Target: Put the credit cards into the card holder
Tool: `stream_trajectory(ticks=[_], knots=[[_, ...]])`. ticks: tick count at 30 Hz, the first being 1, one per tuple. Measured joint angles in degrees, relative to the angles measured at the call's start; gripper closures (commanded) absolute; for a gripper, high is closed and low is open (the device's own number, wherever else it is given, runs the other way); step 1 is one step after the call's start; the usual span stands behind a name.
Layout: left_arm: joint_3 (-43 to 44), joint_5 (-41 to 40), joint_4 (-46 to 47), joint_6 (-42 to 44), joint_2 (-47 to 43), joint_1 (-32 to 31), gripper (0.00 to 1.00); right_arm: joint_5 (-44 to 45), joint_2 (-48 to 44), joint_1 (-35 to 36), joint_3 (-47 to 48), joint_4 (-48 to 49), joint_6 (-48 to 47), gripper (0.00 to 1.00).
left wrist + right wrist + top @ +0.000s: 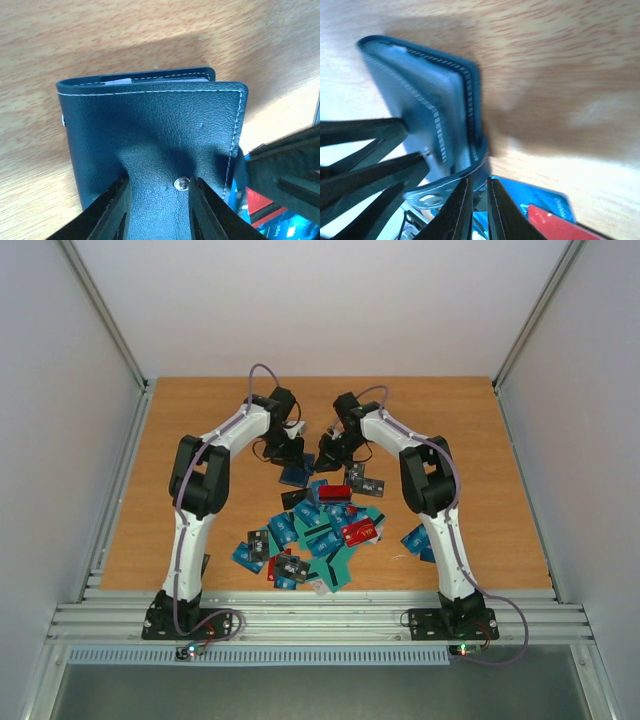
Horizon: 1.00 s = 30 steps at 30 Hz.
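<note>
Left end effector (157, 200) is closing on the card holder (150, 125) by its snap (181, 184); right end effector (479, 205) nips its edge, jaws nearly together; it stands on the worktop (470, 440) just beyond the credit cards (320, 530); I'd worry that thin nip slips and the cover flops shut.

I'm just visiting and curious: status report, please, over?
Left pincer closing on card holder. Right pincer pinching its edge. Credit cards piled nearby on table. Nothing blocking.

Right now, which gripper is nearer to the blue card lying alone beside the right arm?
Right. The right gripper is farther up the table and left of that blue card, at the card holder; the left gripper sits further left.
</note>
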Motion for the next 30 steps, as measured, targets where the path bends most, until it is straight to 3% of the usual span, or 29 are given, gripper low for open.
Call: stream_trajectory(ticks=[20,30], knots=[[1.42,-0.61,-1.27,-3.34,1.57,0.46,0.91,-4.33,-3.74,0.15,-3.98,7.17,3.76,0.91],[1.42,-0.17,-1.29,-3.26,1.81,0.76,0.93,-4.31,-3.69,0.15,-4.70,9.27,4.83,0.91]])
